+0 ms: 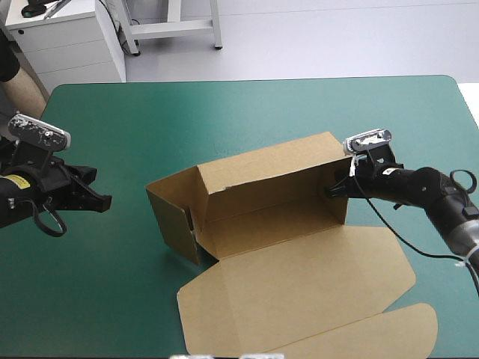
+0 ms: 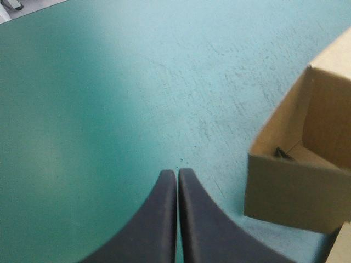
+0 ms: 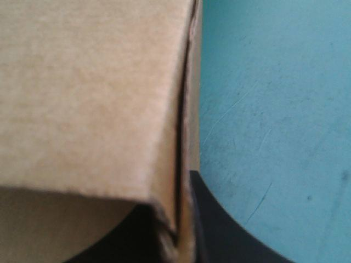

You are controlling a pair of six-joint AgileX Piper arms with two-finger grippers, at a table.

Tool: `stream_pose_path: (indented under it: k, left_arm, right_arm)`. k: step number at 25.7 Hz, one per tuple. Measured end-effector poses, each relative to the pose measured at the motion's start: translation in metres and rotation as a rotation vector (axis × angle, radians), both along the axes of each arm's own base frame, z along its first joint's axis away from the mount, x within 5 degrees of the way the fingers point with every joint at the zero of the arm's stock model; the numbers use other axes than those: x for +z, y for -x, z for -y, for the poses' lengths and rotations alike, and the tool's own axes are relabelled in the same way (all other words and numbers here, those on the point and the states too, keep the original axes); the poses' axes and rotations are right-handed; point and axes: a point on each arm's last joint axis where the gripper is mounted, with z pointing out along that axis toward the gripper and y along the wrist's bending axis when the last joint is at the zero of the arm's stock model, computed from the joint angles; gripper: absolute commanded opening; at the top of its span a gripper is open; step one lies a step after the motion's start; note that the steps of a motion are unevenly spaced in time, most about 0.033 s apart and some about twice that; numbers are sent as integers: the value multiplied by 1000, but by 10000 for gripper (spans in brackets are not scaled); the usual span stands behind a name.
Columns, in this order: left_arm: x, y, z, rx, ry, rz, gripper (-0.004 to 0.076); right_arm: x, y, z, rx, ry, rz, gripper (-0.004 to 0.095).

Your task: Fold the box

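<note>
Two tools: L tool [image 2: 177,174] clenched, apart from open brown box [image 1: 269,187]; R tool [image 1: 334,190] tight on its end wall.

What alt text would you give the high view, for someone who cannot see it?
A brown box sits mid-table on the teal-green cover, walls raised into an open tray, its lid lying flat toward the near edge. The right tool is shut on the box's right end wall; the left tool, shut, hangs clear of the box to its left.
</note>
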Motion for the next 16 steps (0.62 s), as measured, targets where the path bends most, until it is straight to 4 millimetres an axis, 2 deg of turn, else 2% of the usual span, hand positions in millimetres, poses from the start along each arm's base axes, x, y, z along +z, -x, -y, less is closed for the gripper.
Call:
stream_pose_path:
  k: [5, 10, 13, 16]
  left_arm:
    - [1, -1, 0, 5, 2, 16, -8]
    - [2, -3, 0, 11, 5, 38, -8]
    - [2, -3, 0, 11, 5, 38, -8]
    - [3, -3, -1, 11, 5, 39, -8]
  right_arm:
    - [39, -2, 2, -8, 34, -60, 2]
    - [65, 0, 5, -29, 78, -155, 2]
    - [61, -10, 5, -37, 101, -259, 2]
    - [39, -36, 3, -57, 109, -356, 1]
